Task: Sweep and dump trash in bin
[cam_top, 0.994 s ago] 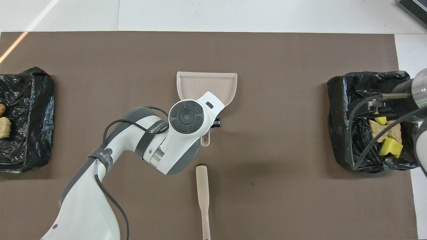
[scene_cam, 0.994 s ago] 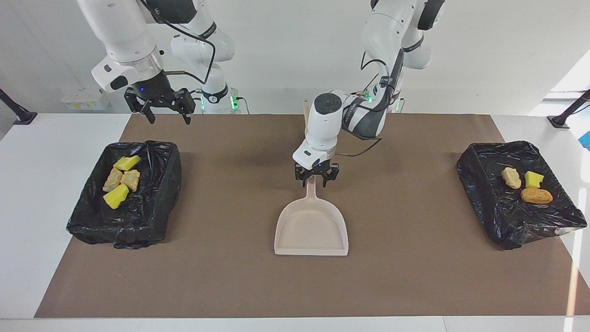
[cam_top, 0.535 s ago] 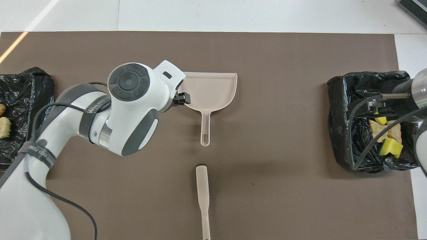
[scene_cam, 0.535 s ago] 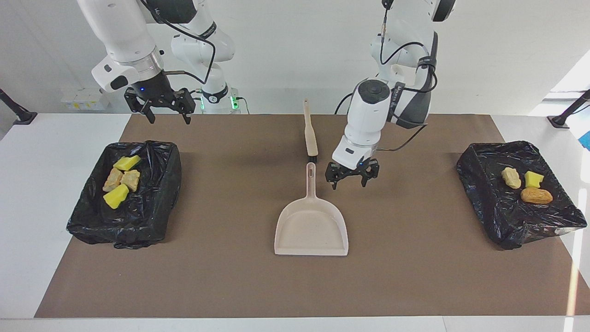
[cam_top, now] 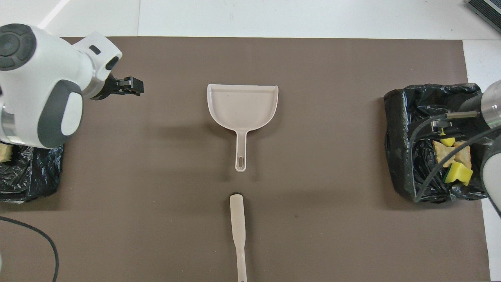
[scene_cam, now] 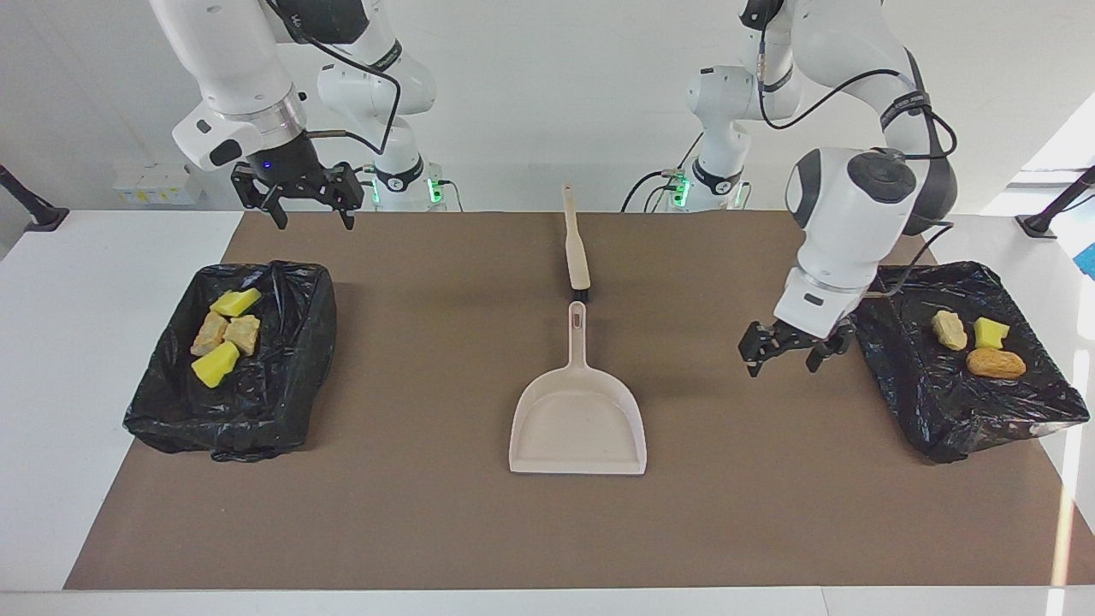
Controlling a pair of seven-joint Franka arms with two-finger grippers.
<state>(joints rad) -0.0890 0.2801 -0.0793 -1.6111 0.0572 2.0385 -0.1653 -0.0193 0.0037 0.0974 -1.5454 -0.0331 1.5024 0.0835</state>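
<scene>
The trash lies in two black-bagged bins. Yellow sponge chunks [scene_cam: 214, 365] and beige lumps [scene_cam: 244, 334] sit in the bin [scene_cam: 274, 402] at the right arm's end. A beige lump [scene_cam: 948, 329], a yellow chunk [scene_cam: 991, 332] and an orange-brown lump [scene_cam: 995, 364] sit in the bin [scene_cam: 932, 411] at the left arm's end. My left gripper [scene_cam: 781, 366] hangs open and empty over the mat beside that bin. My right gripper [scene_cam: 316, 224] waits open high above its bin.
A beige dustpan [scene_cam: 577, 419] lies flat mid-mat, handle toward the robots. The beige-handled brush [scene_cam: 577, 248] lies in line with it, nearer to the robots. Both also show from overhead: dustpan [cam_top: 242, 105], brush [cam_top: 238, 231]. Brown mat [scene_cam: 428, 513] covers the table.
My left gripper has opened off the dustpan handle, risen and swung toward the bin at the left arm's end. The dustpan stays where it lay. The right arm has not moved.
</scene>
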